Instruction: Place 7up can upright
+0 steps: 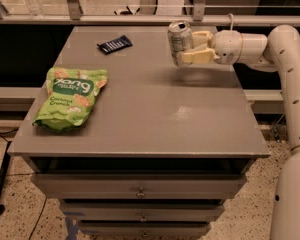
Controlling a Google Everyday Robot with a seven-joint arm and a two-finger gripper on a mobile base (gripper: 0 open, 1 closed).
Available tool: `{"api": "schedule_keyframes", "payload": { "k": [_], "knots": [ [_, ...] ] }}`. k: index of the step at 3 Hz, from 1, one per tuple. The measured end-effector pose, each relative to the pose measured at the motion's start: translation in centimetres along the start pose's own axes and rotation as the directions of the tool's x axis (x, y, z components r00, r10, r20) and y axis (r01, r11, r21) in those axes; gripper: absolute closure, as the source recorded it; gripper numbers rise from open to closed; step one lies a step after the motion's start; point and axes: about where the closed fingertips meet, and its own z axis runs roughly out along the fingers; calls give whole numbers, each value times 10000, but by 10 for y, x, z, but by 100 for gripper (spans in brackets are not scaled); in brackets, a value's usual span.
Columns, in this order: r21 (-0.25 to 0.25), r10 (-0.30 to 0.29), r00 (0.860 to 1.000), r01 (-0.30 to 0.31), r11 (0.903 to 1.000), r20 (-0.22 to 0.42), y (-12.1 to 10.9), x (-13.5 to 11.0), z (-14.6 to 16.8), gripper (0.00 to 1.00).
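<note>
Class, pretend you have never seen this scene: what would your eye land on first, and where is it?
The 7up can, clamped nearly upright by the gripper above the far right of the table. Next, the bright green snack bag lying flat near the left edge, and a small dark packet at the far side.

You're in a lab-like workroom: drawered bench (155,109), speckled floor (20,219), rail (115,19) behind; gripper (190,46) clasps the 7up can (179,40) above the bench's far-right side.
</note>
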Motion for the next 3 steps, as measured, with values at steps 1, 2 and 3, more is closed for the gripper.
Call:
{"api": "schedule_keyframes", "payload": {
  "k": [1, 2, 3],
  "knots": [
    [96, 141, 9999, -141, 9999, 0, -2, 7, -4, 100],
    [194, 363, 9993, -362, 9992, -57, -3, 15, -8, 82],
    [296, 581, 9982, -577, 9979, -121, -3, 24, -11, 58]
  ]
}}
